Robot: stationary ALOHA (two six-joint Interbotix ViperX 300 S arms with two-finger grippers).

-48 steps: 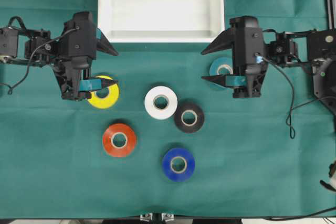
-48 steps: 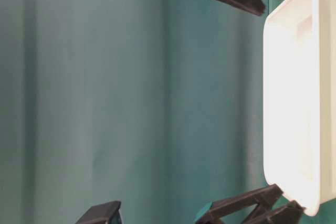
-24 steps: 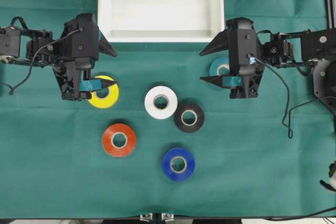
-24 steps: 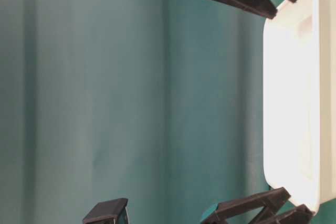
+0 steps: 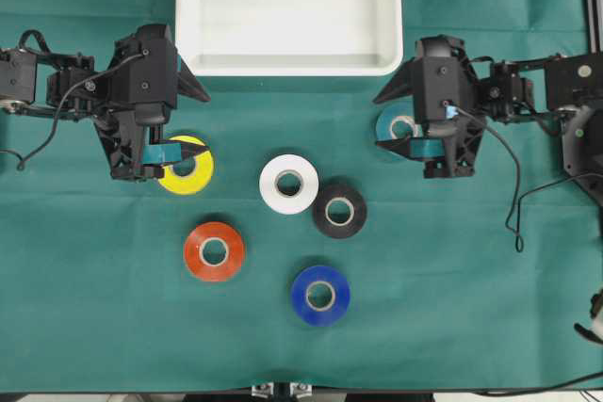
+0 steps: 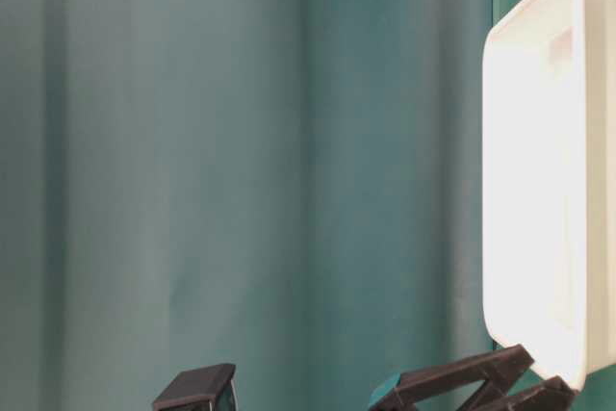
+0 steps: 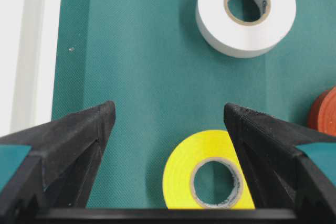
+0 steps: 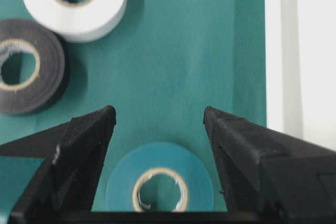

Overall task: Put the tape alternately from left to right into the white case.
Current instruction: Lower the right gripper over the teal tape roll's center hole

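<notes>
Both grippers hang over the green cloth (image 5: 94, 308) with their jaws spread wide, and we see nothing held in either one. On the left side, the left gripper (image 5: 200, 120) is black and points toward the middle of the table. It is tilted down above the cloth. The yellow ring-shaped roll of tape (image 5: 187, 166) lies on the cloth partly under its lower finger, and in the left wrist view this roll (image 7: 209, 173) sits between the two fingers.

Next we see the orange-red roll of tape (image 5: 214, 250), the white roll of tape (image 5: 288, 183), the black roll of tape (image 5: 339, 211) and the blue roll of tape (image 5: 320, 295). All lie flat on the cloth. White and black touch.

At the top, the big shallow white plastic case (image 5: 288, 65) has nothing in it.

On the right, the right gripper (image 5: 386, 122) points toward the middle too. The teal roll of tape (image 5: 394, 124) lies flat between its fingers, near the case's corner.
</notes>
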